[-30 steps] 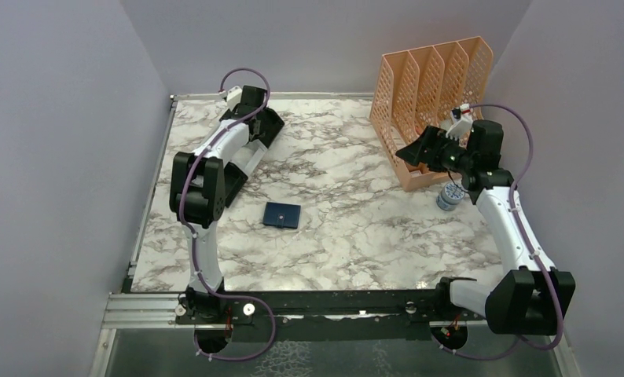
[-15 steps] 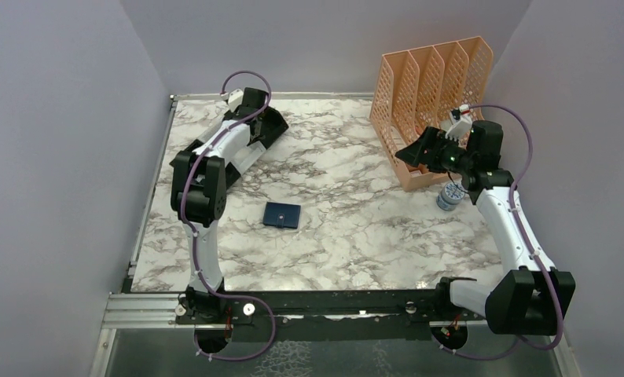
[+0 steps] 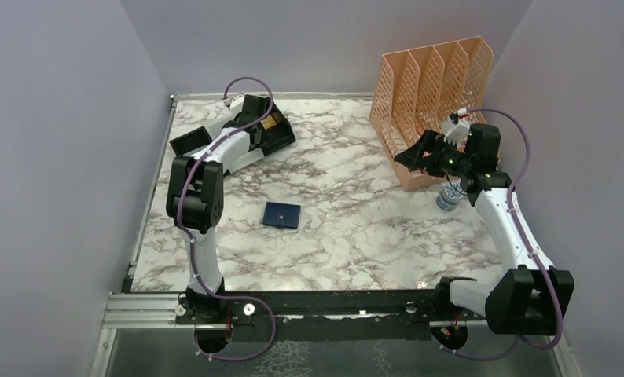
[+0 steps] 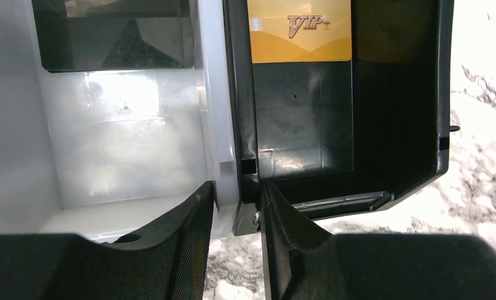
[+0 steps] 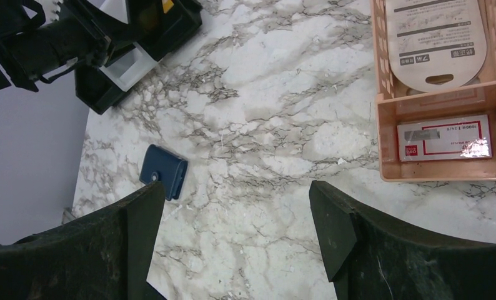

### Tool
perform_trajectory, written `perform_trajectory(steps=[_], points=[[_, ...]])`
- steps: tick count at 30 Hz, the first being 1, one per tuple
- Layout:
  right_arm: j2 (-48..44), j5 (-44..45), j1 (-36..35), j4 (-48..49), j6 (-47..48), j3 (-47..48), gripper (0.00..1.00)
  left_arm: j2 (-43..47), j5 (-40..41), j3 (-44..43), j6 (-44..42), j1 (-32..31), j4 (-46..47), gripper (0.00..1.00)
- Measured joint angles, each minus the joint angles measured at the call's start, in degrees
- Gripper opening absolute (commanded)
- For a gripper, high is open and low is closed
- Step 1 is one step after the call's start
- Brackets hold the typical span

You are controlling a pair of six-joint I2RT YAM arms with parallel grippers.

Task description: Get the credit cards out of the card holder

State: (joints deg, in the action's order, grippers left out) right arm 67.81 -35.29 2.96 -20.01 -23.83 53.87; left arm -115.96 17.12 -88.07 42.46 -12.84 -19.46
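The left gripper (image 4: 236, 187) has narrowed and now pinches the divider of the tray (image 4: 395, 125), upper left in the top view; the tray has swung round. A gold card (image 4: 298, 31) lies inside. The right gripper (image 5: 236, 190) gapes wide. The card holder (image 3: 282, 214) lies closed mid-frame, so this grip works the tray, not the holder

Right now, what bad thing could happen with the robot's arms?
The left gripper pinches the tray wall, so a tug might tip it and slide the gold card out. The open right gripper hangs near the peach rack; a swing could bump it.
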Motion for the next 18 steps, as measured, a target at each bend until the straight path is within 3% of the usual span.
perform_trajectory(steps=[18], points=[[-0.09, -0.17, 0.0, 0.09, -0.37, -2.27, 0.87, 4.87, -0.15, 7.78, 0.85, -15.82, 3.15, 0.28]])
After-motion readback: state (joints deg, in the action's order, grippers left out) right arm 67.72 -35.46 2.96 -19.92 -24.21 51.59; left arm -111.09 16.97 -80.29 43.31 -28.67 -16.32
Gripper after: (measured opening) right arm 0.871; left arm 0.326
